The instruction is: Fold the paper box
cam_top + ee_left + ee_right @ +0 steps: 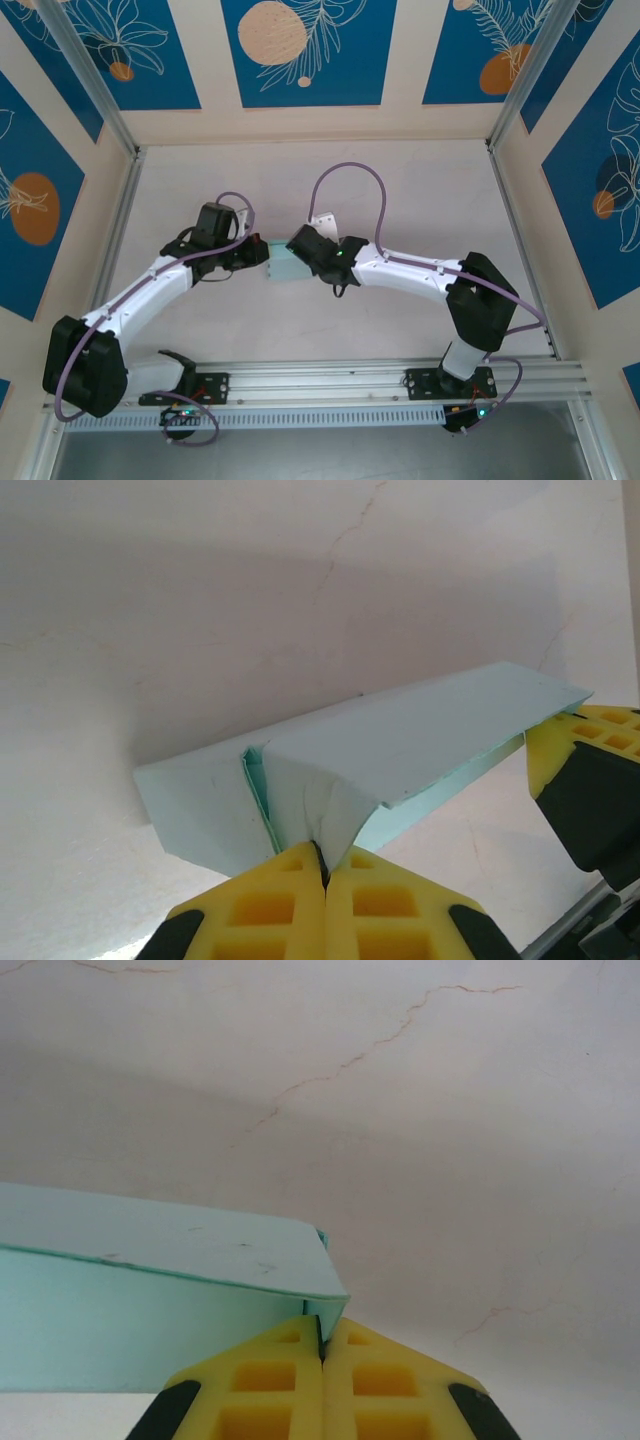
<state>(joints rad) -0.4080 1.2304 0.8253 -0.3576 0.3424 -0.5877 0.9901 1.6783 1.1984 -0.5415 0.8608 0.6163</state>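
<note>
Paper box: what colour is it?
The paper box is plain pale blue-green, best seen in the left wrist view.

Your box (400, 740) is a plain pale blue-green, with a slightly deeper mint on its shaded faces. Your left hand (322, 855) has bright yellow pads patterned with a grid of square hollows, backed in black. Your right hand (320, 1325) shows the same yellow and black. The table (420, 190) is off-white, marked with thin brownish crack-like lines. Your arms (140, 300) are white with black joints, and purple cables (350, 165) loop over them. The rail (330, 378) is silver-grey. The walls (350, 70) carry deep blue panels on cream, drawn with white leaf outlines and orange and peach discs.
</note>
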